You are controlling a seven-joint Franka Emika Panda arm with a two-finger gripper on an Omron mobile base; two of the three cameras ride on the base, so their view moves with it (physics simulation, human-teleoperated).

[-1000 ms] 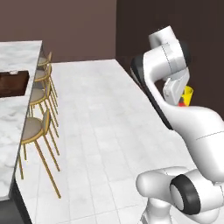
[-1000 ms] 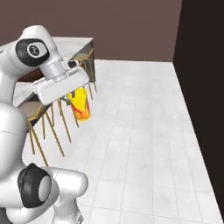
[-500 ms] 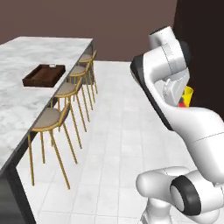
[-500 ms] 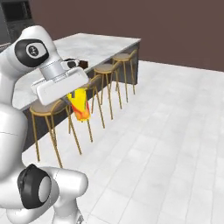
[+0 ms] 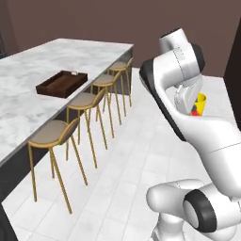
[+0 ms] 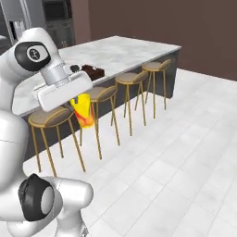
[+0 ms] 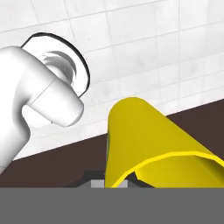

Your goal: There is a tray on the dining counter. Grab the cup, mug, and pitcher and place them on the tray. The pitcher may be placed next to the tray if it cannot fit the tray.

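Observation:
My gripper [image 6: 81,100] is shut on the yellow cup [image 6: 84,111], which hangs in the air over the tiled floor, out in front of the stools. The cup [image 5: 200,104] peeks out past my forearm in the left base view, its red-orange mark showing. In the hand view the cup [image 7: 153,144] lies right against the fingers. The dark brown tray [image 5: 61,84] rests on the white marble dining counter [image 5: 28,75], well away from the hand; the tray [image 6: 94,71] sits behind my wrist in the right base view. The mug and pitcher are out of view.
Several gold-legged bar stools [image 5: 52,134] [image 6: 131,78] line the counter's near edge between me and the tray. Open white tiled floor [image 6: 185,139] spreads to the right. A dark wall [image 5: 141,23] closes the far side.
The whole scene has swung across both base views as the base moved; the counter, the stools and the tray now stand more fully in view. The cup stays in my shut gripper.

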